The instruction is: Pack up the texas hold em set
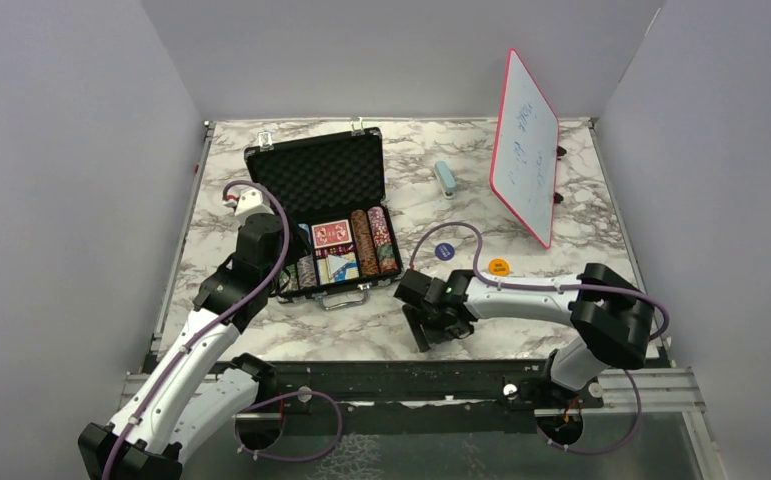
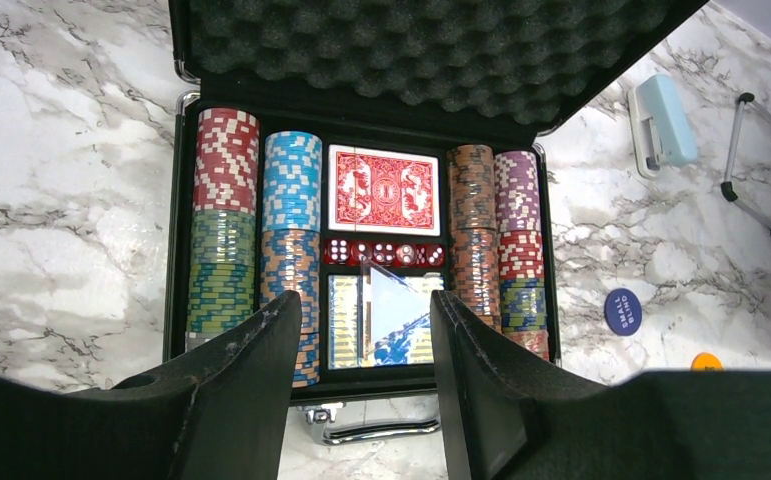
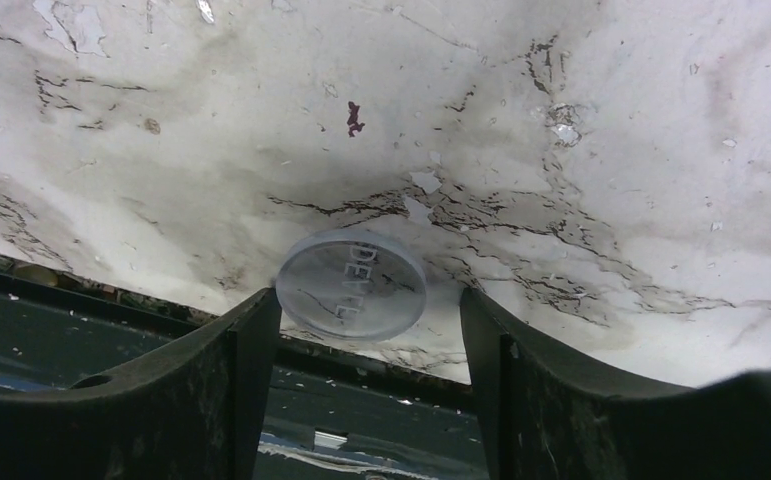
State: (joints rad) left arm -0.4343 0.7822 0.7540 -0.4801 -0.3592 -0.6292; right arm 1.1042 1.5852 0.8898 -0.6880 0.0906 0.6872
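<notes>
The black briefcase (image 1: 318,172) lies open on the marble table, its foam-lined lid up. It also shows in the left wrist view (image 2: 175,270). It holds striped poker chips (image 2: 225,220) in rows, a red card deck (image 2: 383,189), red dice (image 2: 384,253) and a blue deck in a clear box (image 2: 381,320). My left gripper (image 2: 366,300) is open and empty above the case's front, shown from above (image 1: 286,275). My right gripper (image 3: 369,300) is open, its fingertips either side of a clear round dealer button (image 3: 351,285) flat near the table's front edge. In the top view the right gripper (image 1: 429,330) hides that button.
A dark blue "small blind" button (image 1: 445,251) and an orange button (image 1: 499,267) lie on the table right of the case. A pale blue block (image 1: 445,178) and a red-framed whiteboard (image 1: 526,145) stand at the back right. The table's front edge (image 3: 111,290) is beside the clear button.
</notes>
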